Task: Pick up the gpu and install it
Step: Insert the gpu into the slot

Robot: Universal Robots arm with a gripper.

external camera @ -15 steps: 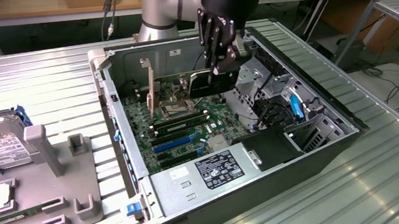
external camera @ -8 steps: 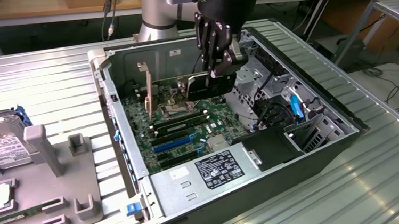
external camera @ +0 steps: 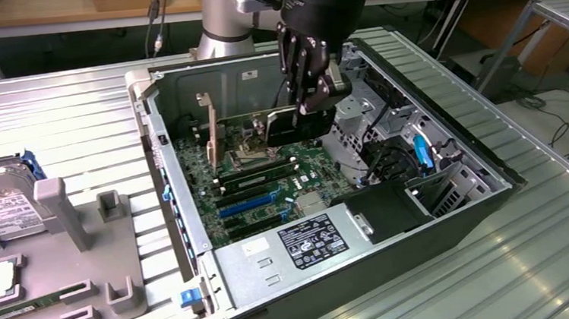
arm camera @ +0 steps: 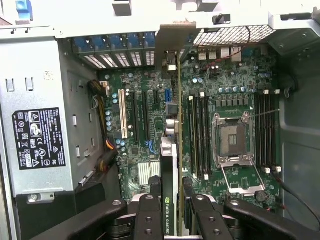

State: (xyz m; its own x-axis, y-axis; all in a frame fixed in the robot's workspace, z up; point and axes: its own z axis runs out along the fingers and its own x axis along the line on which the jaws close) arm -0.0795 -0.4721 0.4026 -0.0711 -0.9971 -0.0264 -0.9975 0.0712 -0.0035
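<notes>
Gripper pinches gpu edge-on above motherboard; card judged light, stiff, fragile, so best held by board edges.

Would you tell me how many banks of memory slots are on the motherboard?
2: one bank between the gpu and the CPU socket, one beyond the socket. Others may be hidden.

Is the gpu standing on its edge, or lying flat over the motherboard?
On its edge: in the wrist view the gpu appears as a thin strip clamped in the gripper, at right angles to the motherboard.
</notes>
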